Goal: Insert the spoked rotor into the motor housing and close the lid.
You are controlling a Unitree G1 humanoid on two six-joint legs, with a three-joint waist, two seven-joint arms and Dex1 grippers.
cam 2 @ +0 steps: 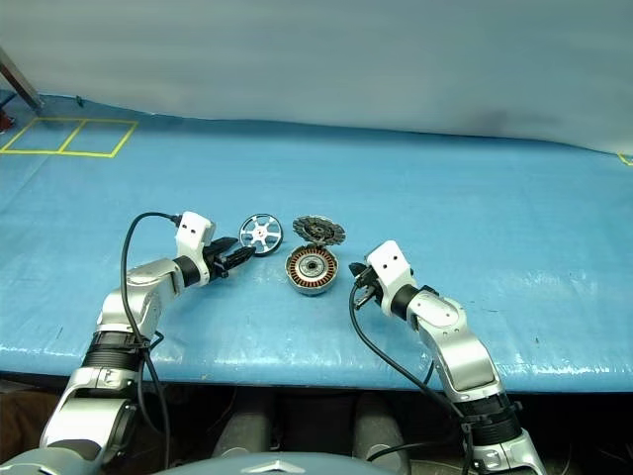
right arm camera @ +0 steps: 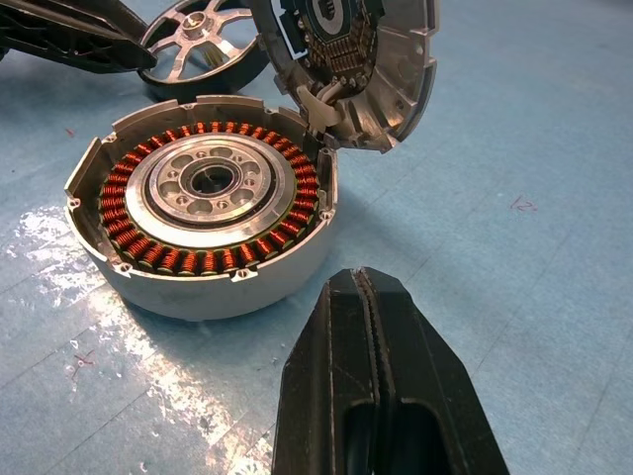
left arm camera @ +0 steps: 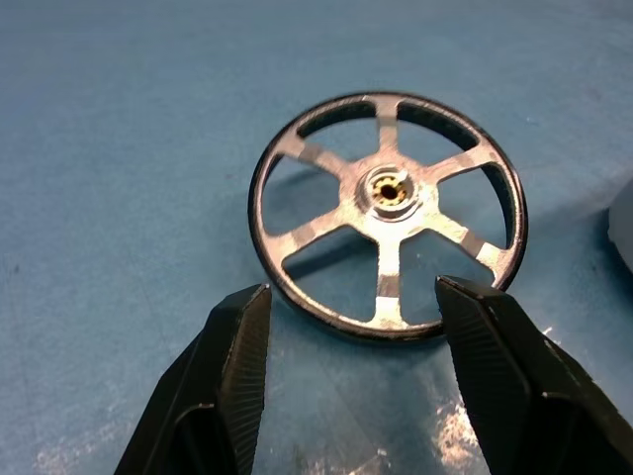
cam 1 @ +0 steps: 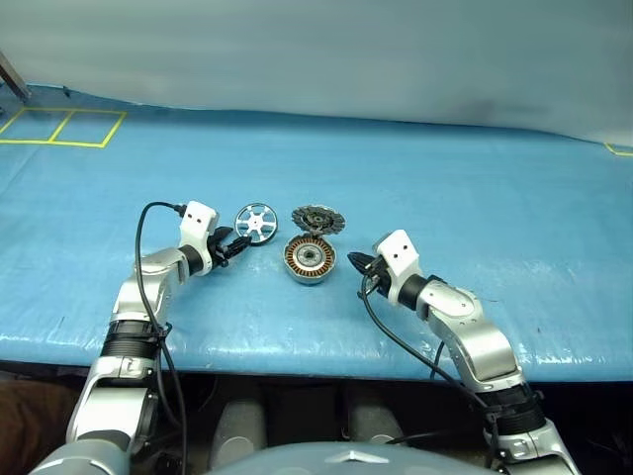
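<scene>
Spoked rotor (left arm camera: 388, 216) lay tilted on counter (cam 1: 495, 218): probably light, stiff, slick. Best pinched across rim. Left gripper (left arm camera: 348, 317) wide, empty; right gripper (right arm camera: 368, 297) closed, empty.

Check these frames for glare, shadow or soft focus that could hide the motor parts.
Left wrist view: the shiny silver spoked rotor is sharp and casts a soft shadow on the blue table cover; the near black fingers look slightly soft. Right wrist view: bright glare patches on the cover beside the round grey motor housing, copper windings clear. Head views: even light, no heavy shadow.
</scene>
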